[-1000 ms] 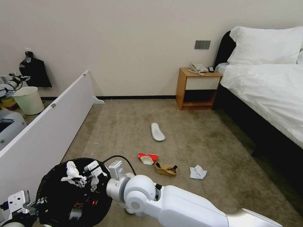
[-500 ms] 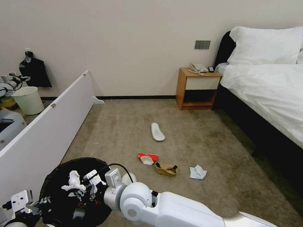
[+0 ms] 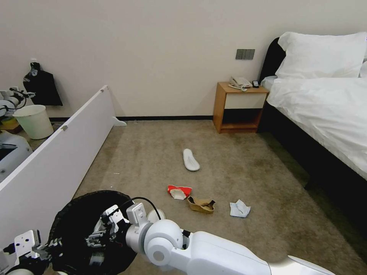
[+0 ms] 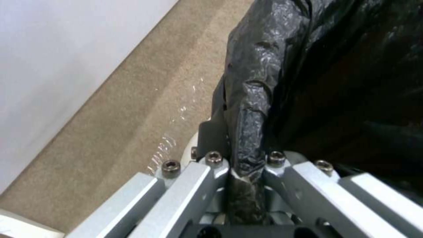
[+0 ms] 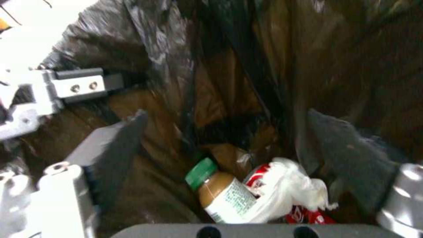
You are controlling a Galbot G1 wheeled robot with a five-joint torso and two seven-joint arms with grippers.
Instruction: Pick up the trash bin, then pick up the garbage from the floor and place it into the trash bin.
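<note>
**Tissue dropped, floor litter waiting to the right**

The white tissue [image 5: 286,188] is now lying inside the trash bin [image 3: 72,214]; the right hand [image 3: 100,233] is hanging spread and empty above. The left hand [image 4: 244,165] is pinching the rim. The remaining garbage [image 3: 201,204] is lying right, nearer the right arm.

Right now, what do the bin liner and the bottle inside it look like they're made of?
The bin liner looks like thin glossy black plastic film: crinkled, with shiny highlights. The bottle seems clear plastic, though glass is possible, holding brown liquid under a green cap with a printed label.
</note>
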